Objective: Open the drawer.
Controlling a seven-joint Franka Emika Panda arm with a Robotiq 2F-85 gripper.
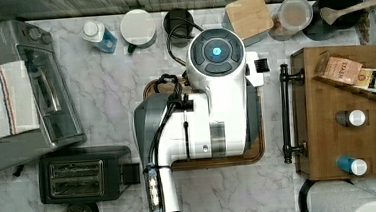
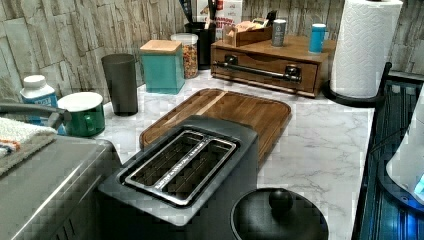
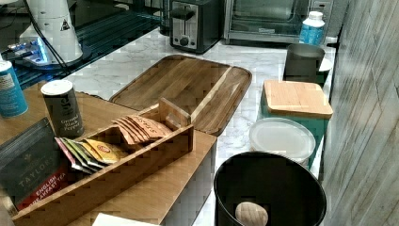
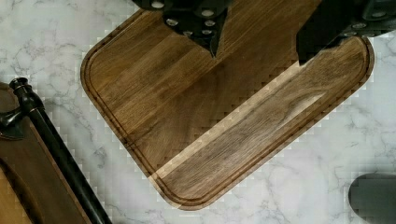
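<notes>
My gripper (image 4: 257, 51) is hanging above the walnut cutting board (image 4: 219, 116), fingers (image 4: 205, 28) spread wide apart with bare wood showing between them, nothing held. The board lies flat on the marble counter (image 4: 327, 177), pale stripe running through its dark grain, a groove around its rounded edge. Just beside the board's corner in the wrist view I catch the long black bar handle (image 4: 56, 149) on its post, fixed to the brown front of the drawer (image 4: 18, 182). In the top view my white arm (image 1: 215, 99) covers most of the board, and the handle (image 1: 286, 114) runs along the wooden drawer unit at the top view's right, well apart from my fingers. In the left view the drawer (image 2: 265, 70) sits flush in its box, fully closed, near the paper towel roll (image 2: 362, 47). On top of the unit: a tea bag organizer (image 3: 117, 160), a black pepper shaker (image 3: 63, 108) and a blue shaker (image 3: 10, 89). The toaster (image 2: 185, 170) stands at the board's other end.
</notes>
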